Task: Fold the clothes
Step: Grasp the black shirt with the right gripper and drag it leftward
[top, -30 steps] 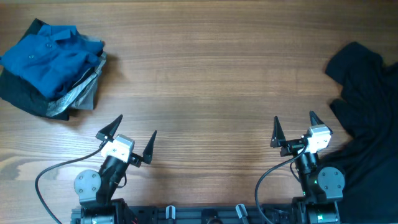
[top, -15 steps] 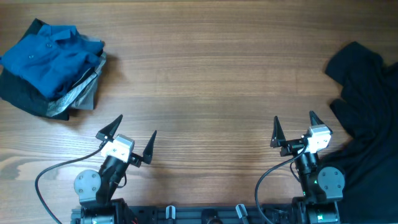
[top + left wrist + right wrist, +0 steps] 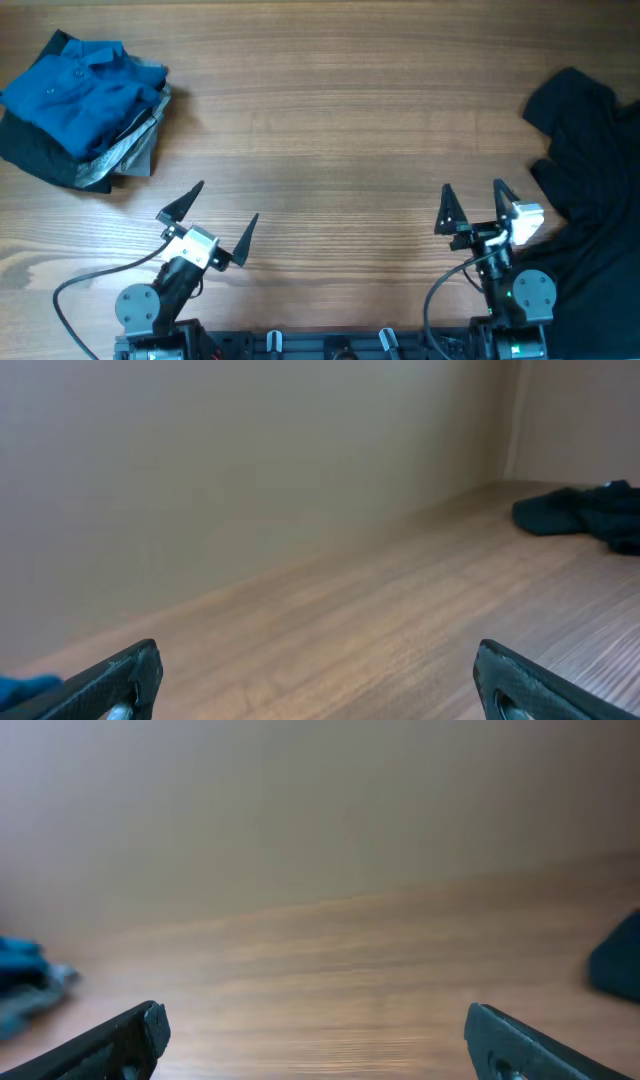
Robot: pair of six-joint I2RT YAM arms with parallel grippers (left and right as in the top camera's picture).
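The black T-shirt [image 3: 590,180] lies crumpled at the table's right edge, partly out of the overhead view. It also shows as a dark heap at the far right of the left wrist view [image 3: 585,515] and at the right edge of the right wrist view [image 3: 618,960]. My left gripper [image 3: 220,215] is open and empty near the front edge, left of centre. My right gripper [image 3: 472,205] is open and empty near the front edge, just left of the shirt.
A pile of folded garments with a blue collared shirt [image 3: 75,85] on top of grey and charcoal pieces sits at the back left. A wooden table [image 3: 340,130] lies between the pile and the black shirt.
Both grippers have shifted slightly: the left one moved a little right and up, the right one turned slightly right. The clothes have not moved.
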